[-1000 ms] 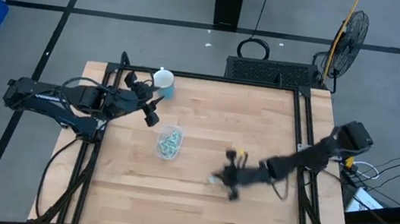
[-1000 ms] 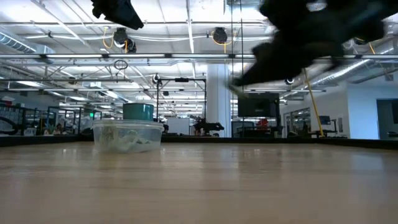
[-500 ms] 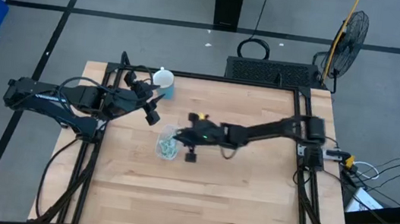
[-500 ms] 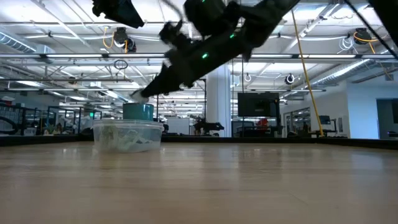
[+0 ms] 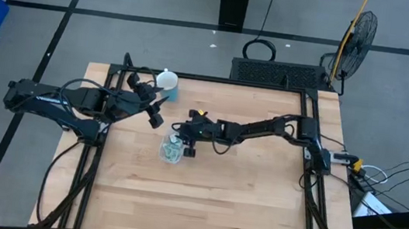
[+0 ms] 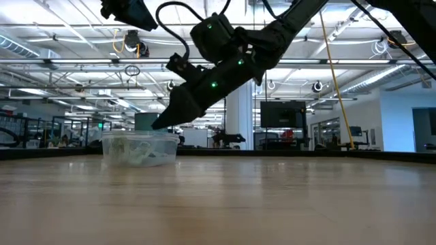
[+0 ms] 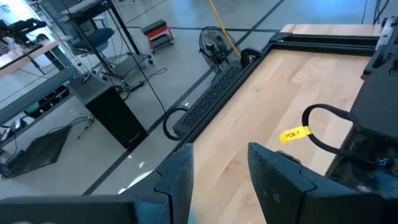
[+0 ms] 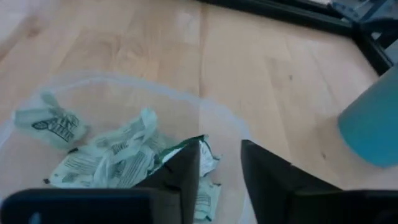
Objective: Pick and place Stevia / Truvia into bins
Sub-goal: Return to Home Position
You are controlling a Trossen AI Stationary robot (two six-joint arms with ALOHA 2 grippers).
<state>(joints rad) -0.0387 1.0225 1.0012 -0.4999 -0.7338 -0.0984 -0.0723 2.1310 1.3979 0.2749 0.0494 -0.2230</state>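
The clear bin [image 5: 172, 149] stands left of the table's middle, with several pale green and white Stevia sachets [image 8: 112, 158] crumpled on its bottom. My right gripper [image 8: 221, 168] reaches from the right and slants down over the bin's right rim [image 6: 158, 126], its fingers apart. One sachet with a green edge [image 8: 200, 144] stands at the tip of one finger. My left gripper [image 7: 217, 180] hangs open above the table's far left [image 5: 156, 116], holding nothing. My right gripper has the green-edged sachet's corner [image 8: 198, 148] right by the tip of one finger, inside the bin. I cannot tell whether finger and sachet touch. Nothing lies between the two fingers.
A light blue cup with a white lid [image 5: 168, 85] stands at the far edge, just beyond the bin. Bare wood lies to the near side and right of the bin. Black rails frame the table.
My right gripper has swung from the table's near right toward the left and far side. It now hangs over the bin's right rim and has dropped lower, slanting down into it. The bin and my left arm have stayed put.
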